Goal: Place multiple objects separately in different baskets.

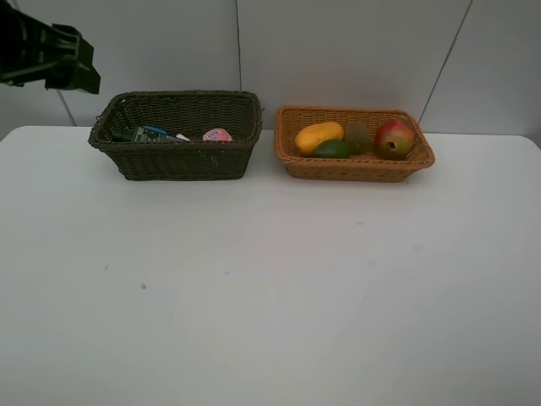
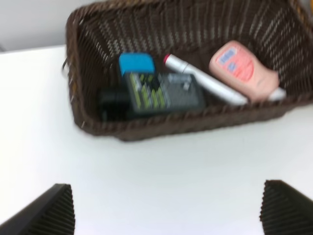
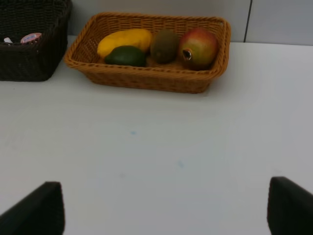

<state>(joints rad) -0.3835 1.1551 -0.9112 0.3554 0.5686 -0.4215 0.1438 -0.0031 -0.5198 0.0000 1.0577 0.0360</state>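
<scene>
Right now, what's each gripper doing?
Left gripper: open, holding nothing.
Right gripper: open, holding nothing.

The high exterior camera looks down across the white table [image 1: 270, 296] toward the far wall. The left wrist camera looks closely into the dark basket [image 2: 98, 125]; the right wrist camera faces the orange basket [image 3: 146, 81] from farther back, also catching the dark basket's edge.
</scene>
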